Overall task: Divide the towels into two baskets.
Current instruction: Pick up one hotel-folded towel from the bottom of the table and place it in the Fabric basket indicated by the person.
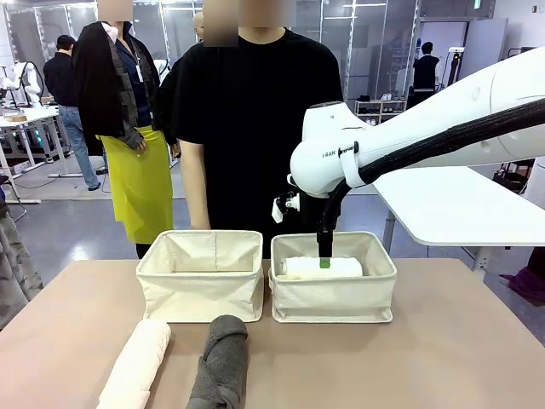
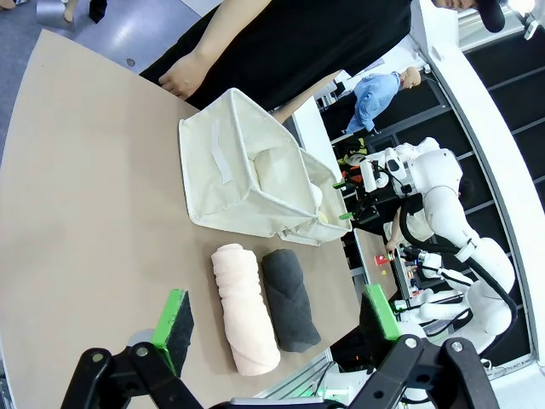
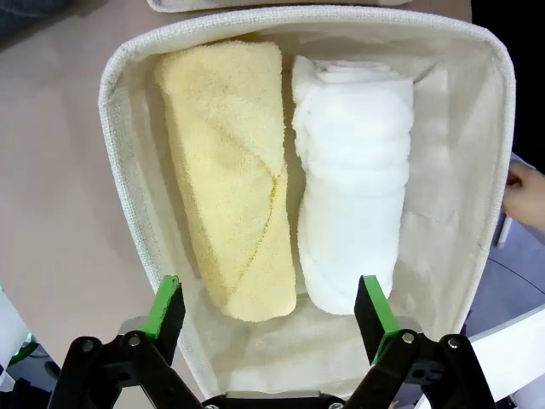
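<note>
Both the right tool [image 3: 271,298] and left tool [image 2: 277,317] stand spread. The near wall of the right basket [image 1: 334,298] hides the yellow towel [image 3: 226,170] (front view).

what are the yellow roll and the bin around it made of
Yellow towel: looks like terry cotton, matte, with a fuzzy nap and a soft folded edge. Basket: seems to be cream canvas or similar woven cloth, matte; a coarse weave shows on the rim and the walls look soft.

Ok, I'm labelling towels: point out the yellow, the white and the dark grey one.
yellow towel [image 3: 226,179], right wrist view, middle of the roll.
white towel [image 3: 353,183], right wrist view, middle of the roll.
dark grey towel [image 1: 220,362], front view, middle of the roll.
</note>
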Controlling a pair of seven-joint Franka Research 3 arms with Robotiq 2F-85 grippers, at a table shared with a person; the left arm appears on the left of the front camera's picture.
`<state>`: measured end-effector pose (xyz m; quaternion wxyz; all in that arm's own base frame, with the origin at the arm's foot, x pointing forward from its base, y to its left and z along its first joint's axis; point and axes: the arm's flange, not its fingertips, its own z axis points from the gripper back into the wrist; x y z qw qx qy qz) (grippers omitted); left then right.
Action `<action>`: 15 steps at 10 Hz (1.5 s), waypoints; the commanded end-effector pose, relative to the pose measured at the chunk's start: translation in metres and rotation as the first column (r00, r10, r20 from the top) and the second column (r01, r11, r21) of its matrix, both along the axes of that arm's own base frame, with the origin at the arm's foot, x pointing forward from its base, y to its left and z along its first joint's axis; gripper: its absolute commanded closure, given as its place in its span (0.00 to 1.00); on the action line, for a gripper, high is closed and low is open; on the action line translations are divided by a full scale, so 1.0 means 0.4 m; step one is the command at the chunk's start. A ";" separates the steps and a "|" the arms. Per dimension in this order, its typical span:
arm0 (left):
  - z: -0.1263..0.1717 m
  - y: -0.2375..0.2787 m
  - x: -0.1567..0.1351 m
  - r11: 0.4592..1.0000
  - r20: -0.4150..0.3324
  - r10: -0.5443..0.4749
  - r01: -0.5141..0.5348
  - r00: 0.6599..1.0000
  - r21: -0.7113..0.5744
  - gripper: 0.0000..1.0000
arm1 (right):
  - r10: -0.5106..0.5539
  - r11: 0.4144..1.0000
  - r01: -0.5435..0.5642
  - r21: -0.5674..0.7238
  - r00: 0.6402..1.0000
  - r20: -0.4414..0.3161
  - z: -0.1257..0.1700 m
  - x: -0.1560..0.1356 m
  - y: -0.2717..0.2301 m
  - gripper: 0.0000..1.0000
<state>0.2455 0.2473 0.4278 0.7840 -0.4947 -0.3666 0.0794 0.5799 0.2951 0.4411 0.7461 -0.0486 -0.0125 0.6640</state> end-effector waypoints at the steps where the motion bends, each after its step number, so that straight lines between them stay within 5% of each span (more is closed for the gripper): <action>1: 0.001 0.006 -0.002 1.000 0.028 0.000 0.001 1.000 -0.013 0.00 | -0.050 0.998 0.049 0.035 0.998 0.039 0.013 -0.028 -0.012 0.00; 15: 0.001 0.006 -0.002 1.000 0.028 0.000 0.001 1.000 -0.013 0.00 | -0.019 0.999 0.020 0.026 1.000 -0.012 0.036 -0.020 -0.003 0.00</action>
